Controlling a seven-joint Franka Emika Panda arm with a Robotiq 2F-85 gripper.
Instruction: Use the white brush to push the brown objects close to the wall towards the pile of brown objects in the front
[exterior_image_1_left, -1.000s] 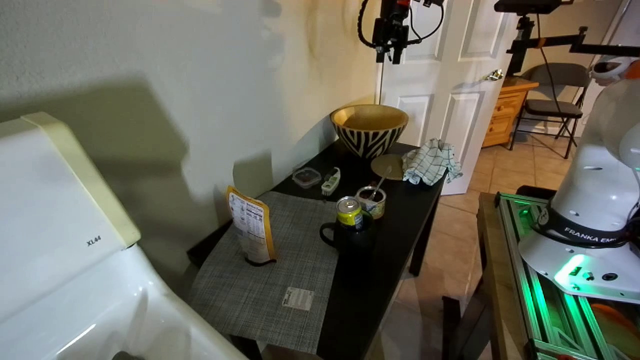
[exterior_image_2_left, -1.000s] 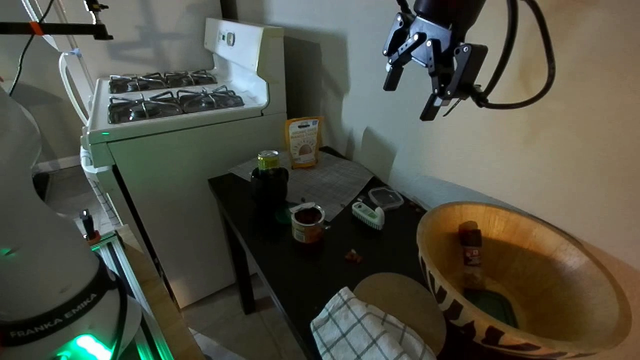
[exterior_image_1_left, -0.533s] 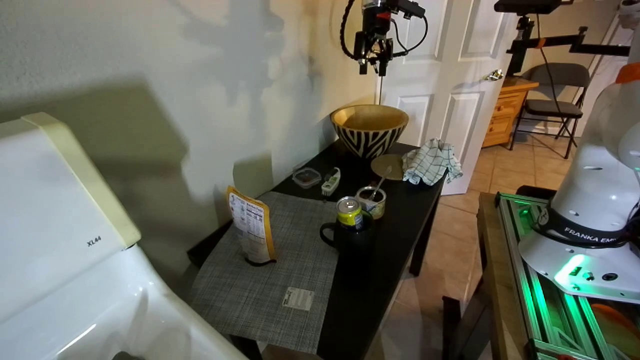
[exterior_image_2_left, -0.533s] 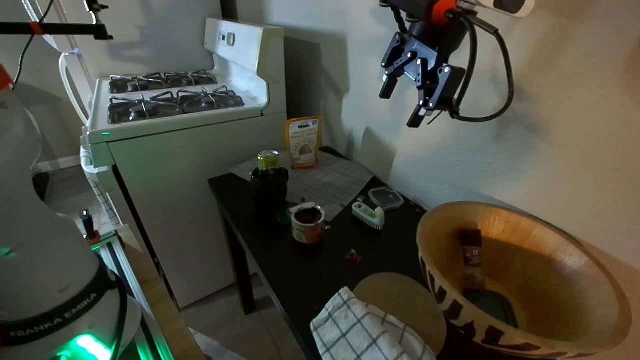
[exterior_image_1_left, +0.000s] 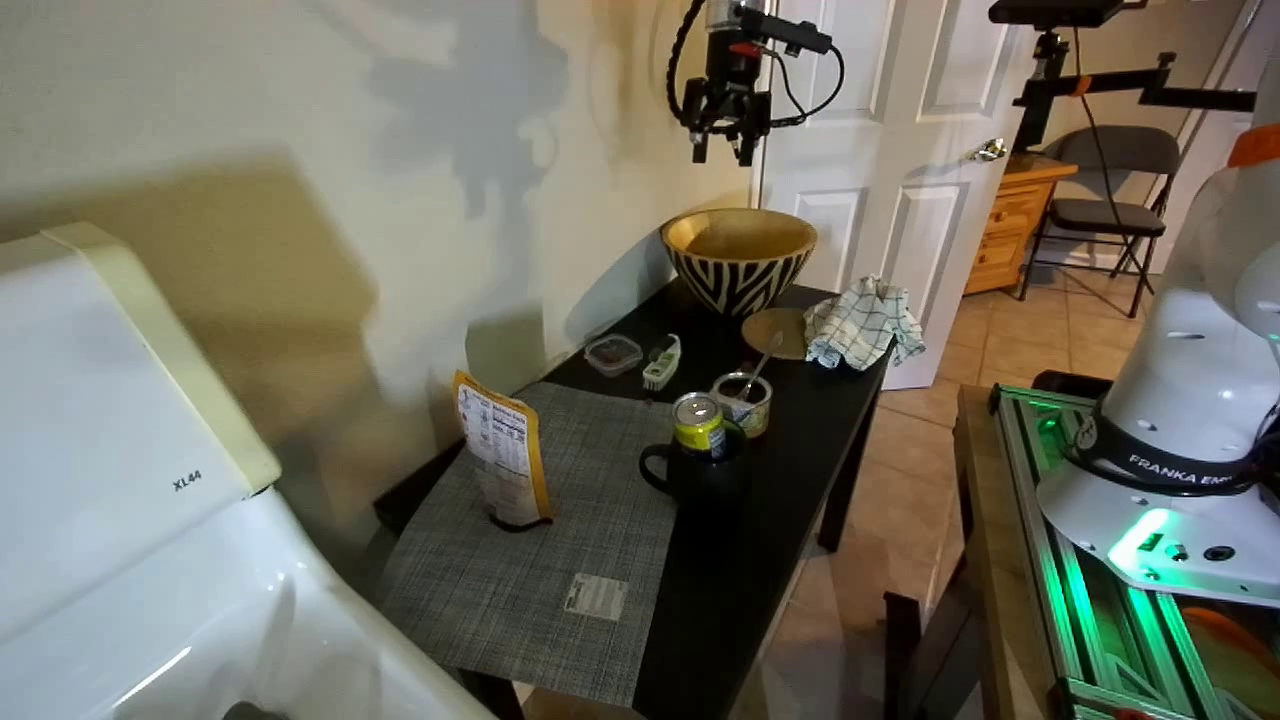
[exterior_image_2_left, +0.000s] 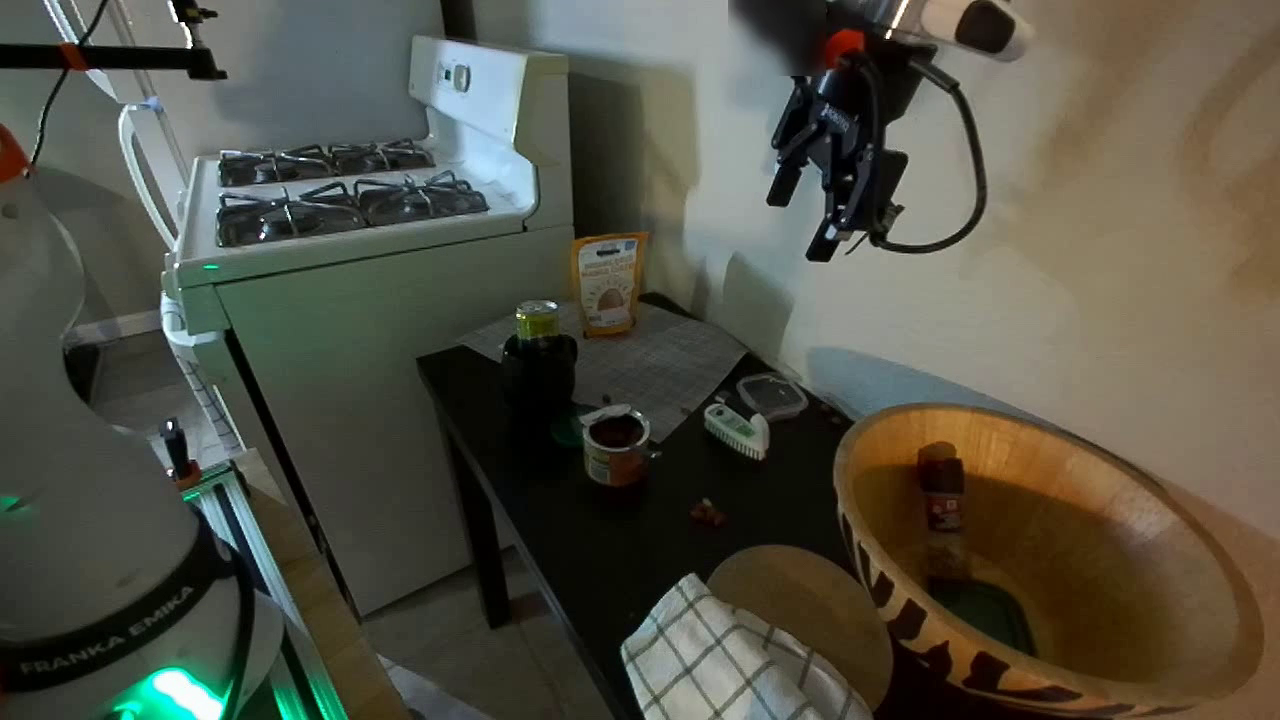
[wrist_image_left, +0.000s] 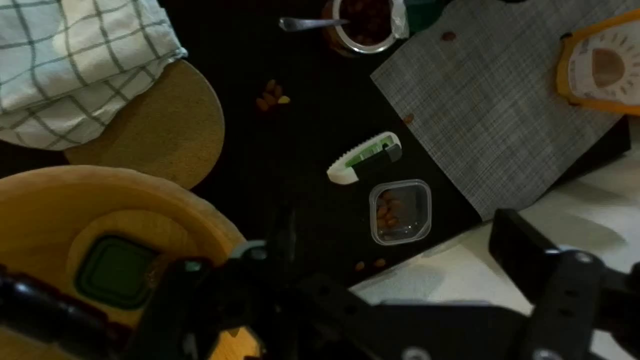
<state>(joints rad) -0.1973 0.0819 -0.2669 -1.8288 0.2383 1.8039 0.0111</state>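
The white brush (exterior_image_2_left: 737, 430) lies on the bench (exterior_image_2_left: 640, 530), just right of the middle in an exterior view, well below your pincer (exterior_image_2_left: 801, 225). You have its fingers (exterior_image_2_left: 822, 244) wide apart, only air between. In the wrist view, brown nuts (wrist_image_left: 380, 262) lie low, near the wall (wrist_image_left: 560, 215).

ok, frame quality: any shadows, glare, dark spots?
Wrist view: dim, the black table showing little detail, though the white brush stands out; in an exterior view: hazy shadow on the cream wall; in both exterior views: green glare on the robot base.
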